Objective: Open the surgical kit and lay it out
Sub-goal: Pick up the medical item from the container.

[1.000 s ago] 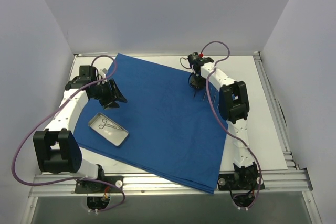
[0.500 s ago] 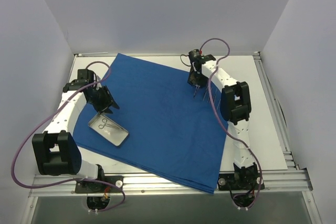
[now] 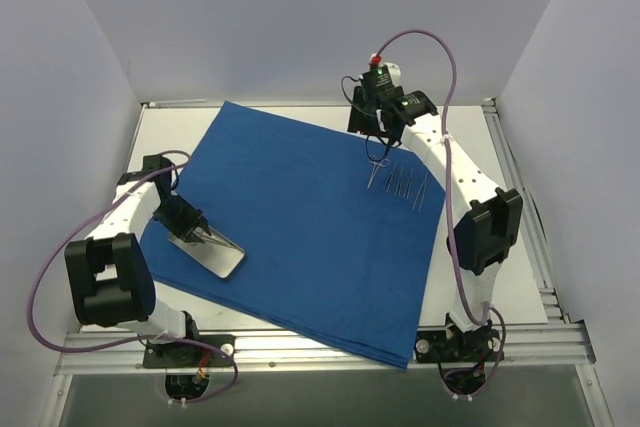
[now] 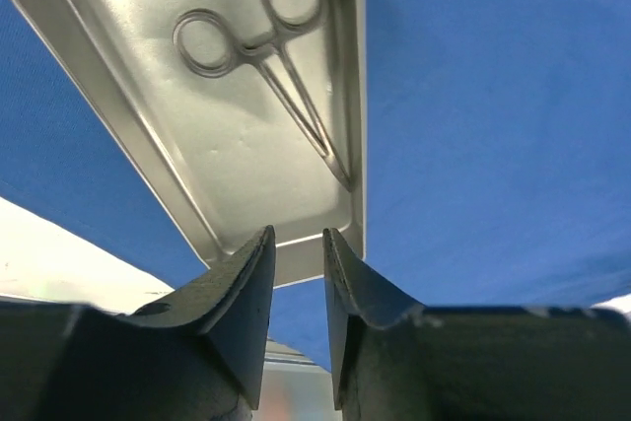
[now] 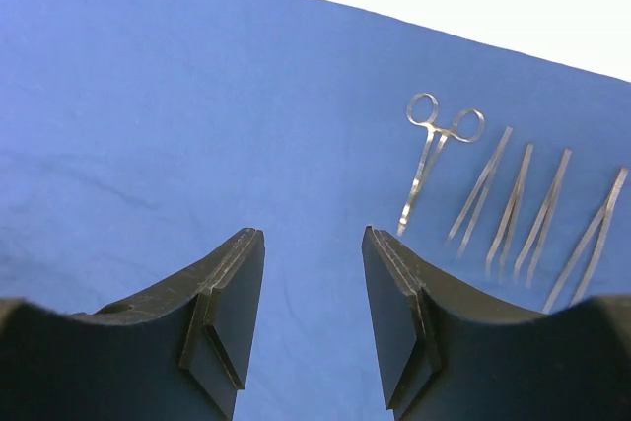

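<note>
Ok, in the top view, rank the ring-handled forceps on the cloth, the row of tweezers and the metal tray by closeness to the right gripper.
1. Ring-handled forceps, directly at the right gripper.
2. Row of tweezers, just right of the forceps.
3. Metal tray, far left, at the left gripper.

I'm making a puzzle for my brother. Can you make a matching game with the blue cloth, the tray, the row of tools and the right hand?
1. blue cloth
2. tray
3. row of tools
4. right hand

A. lying side by side on the cloth
B. open, holding nothing
C. spread over the table
D. holds one ring-handled tool

Pairs: 1-C, 2-D, 3-A, 4-B
</note>
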`<state>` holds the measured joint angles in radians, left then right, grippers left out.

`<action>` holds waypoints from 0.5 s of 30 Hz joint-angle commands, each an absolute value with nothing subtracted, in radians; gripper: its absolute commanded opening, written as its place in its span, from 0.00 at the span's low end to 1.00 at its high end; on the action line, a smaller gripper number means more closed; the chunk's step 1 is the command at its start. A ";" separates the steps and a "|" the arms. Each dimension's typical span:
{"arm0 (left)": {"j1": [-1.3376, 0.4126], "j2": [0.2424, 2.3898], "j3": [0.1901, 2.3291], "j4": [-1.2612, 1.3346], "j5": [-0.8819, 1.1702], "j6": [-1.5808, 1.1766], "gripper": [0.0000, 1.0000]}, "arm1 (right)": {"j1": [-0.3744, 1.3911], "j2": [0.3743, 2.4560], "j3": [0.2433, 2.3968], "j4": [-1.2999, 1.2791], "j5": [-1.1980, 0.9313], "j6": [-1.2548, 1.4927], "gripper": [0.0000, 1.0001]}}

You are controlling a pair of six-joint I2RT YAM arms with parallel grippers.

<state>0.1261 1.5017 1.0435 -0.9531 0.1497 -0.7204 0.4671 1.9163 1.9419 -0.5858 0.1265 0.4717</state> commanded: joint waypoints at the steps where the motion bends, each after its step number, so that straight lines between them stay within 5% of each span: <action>1: 0.129 1.540 1.031 -0.934 0.124 -0.801 0.35 | 0.446 1.870 1.866 -0.601 0.141 0.451 0.45; 9: 0.129 1.608 1.017 -0.933 0.090 -0.862 0.29 | 0.402 1.804 1.790 -0.578 0.115 0.443 0.45; 15: 0.129 1.643 1.045 -0.919 0.074 -0.884 0.35 | 0.388 1.807 1.786 -0.575 0.098 0.434 0.45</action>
